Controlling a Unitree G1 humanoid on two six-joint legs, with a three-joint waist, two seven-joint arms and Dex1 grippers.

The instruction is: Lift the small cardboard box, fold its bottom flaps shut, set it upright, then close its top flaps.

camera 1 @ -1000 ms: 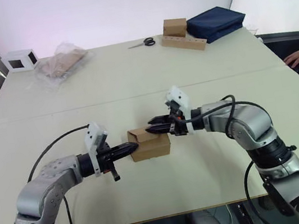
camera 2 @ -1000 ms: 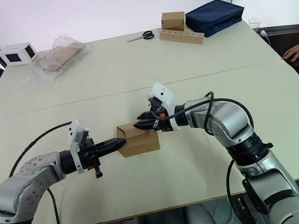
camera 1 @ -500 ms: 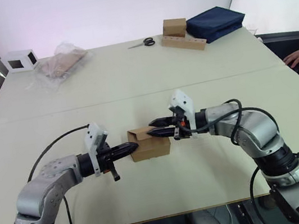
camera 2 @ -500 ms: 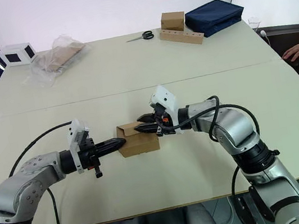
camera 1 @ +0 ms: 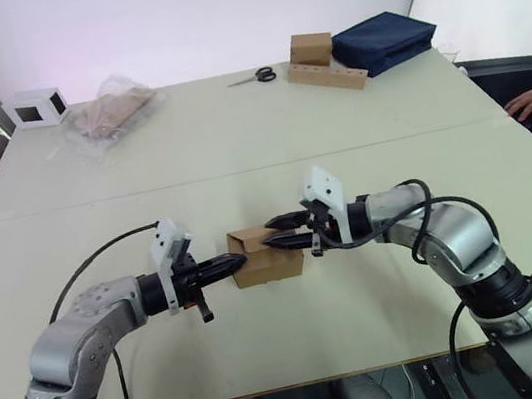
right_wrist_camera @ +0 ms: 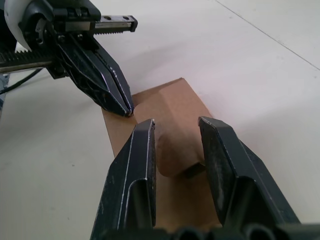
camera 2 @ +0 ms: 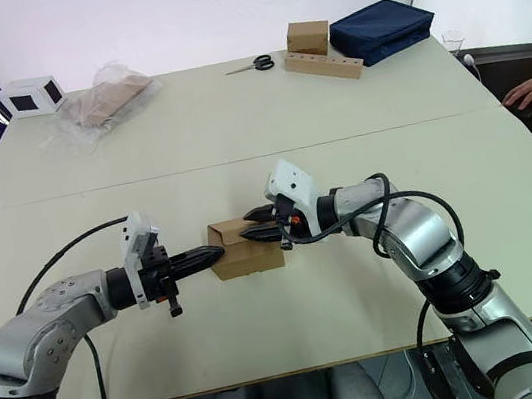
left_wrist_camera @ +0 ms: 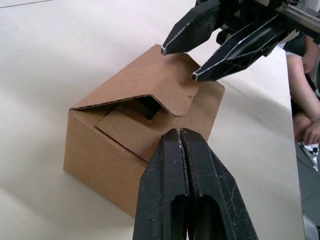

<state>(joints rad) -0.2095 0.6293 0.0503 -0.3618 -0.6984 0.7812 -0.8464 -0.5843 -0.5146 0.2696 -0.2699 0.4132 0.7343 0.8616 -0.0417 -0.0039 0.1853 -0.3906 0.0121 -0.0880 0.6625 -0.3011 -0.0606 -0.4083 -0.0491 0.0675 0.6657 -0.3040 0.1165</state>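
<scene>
Head views: the small cardboard box [camera 1: 267, 254] stands with its flapped end up on the table [camera 1: 238, 153], between both claws, long axis along the line joining them.
Left wrist: left gripper [left_wrist_camera: 181, 134] pinched closed, tip pressing the flaps [left_wrist_camera: 150, 117].
Right wrist: right gripper [right_wrist_camera: 177, 132] spread, hovering just above the box top.

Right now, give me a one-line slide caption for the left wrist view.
Shut left claw presses a flap of the small plain brown cardboard box while the open right claw hovers above it.
</scene>
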